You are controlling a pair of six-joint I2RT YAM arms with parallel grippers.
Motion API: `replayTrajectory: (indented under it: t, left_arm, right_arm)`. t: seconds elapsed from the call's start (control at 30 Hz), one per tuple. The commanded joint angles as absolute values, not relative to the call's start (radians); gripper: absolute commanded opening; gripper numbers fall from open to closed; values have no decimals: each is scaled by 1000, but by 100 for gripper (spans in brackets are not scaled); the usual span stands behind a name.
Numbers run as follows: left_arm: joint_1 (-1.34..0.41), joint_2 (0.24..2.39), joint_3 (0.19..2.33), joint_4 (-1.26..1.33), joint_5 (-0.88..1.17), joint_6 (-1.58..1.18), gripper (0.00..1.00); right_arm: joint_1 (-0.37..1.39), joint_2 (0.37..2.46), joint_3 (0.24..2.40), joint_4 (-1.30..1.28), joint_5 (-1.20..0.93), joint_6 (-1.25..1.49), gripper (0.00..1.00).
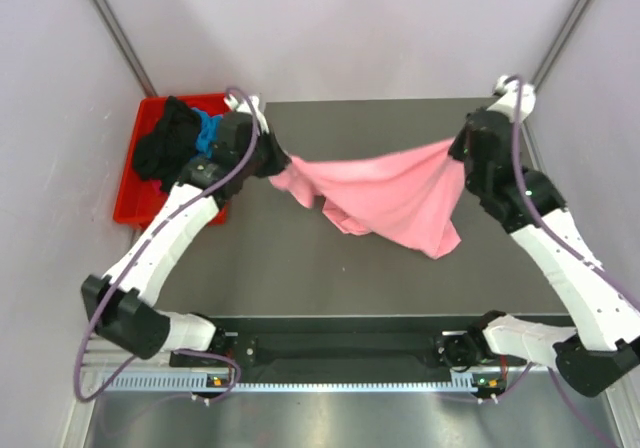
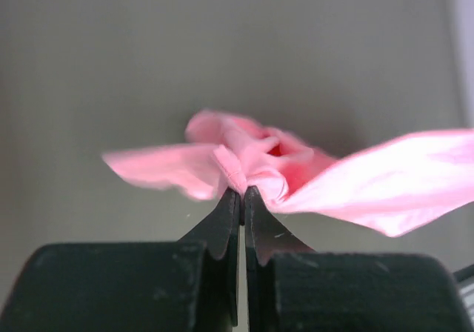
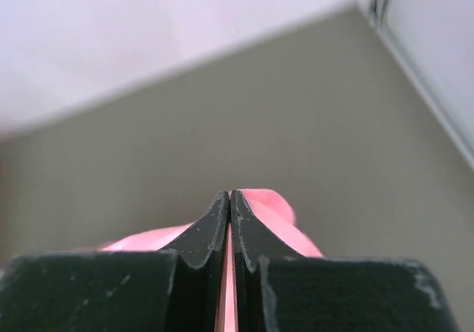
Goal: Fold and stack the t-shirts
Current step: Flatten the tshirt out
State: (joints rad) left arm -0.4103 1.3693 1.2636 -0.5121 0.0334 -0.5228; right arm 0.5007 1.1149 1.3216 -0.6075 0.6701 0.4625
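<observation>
A light pink t-shirt (image 1: 390,196) hangs stretched above the table between my two grippers, sagging in the middle with a corner drooping at the right. My left gripper (image 1: 272,164) is shut on its left end; in the left wrist view the cloth (image 2: 311,173) bunches at the closed fingertips (image 2: 242,193). My right gripper (image 1: 458,150) is shut on the right end; pink cloth (image 3: 266,202) shows between and behind its closed fingers (image 3: 229,196). A black t-shirt (image 1: 165,146) and a bright blue one (image 1: 207,133) lie in the bin. A bit of a magenta shirt shows under the black one.
A red plastic bin (image 1: 135,203) stands at the table's left edge, just behind my left arm. The dark table (image 1: 300,258) lies beneath the shirt. Pale walls and metal frame posts close in the back and sides.
</observation>
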Motion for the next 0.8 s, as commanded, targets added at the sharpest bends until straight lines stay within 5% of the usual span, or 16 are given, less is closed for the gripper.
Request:
replayTrajectory:
  t: [0.0, 0.33, 0.63, 0.77]
  left_arm:
    - [-474, 1264, 1454, -699, -89, -483, 0]
    - [-620, 1184, 1284, -758, 58, -528, 0]
    - [-702, 1356, 943, -307, 302, -676, 0]
    - [-767, 1430, 979, -293, 365, -653, 36]
  right_arm:
    - [488, 1089, 1505, -564, 758, 327, 0]
    - [488, 856, 1334, -784, 762, 389, 0]
    - [486, 756, 1028, -891, 788, 577, 0]
    - [486, 756, 1026, -904, 822, 574, 0]
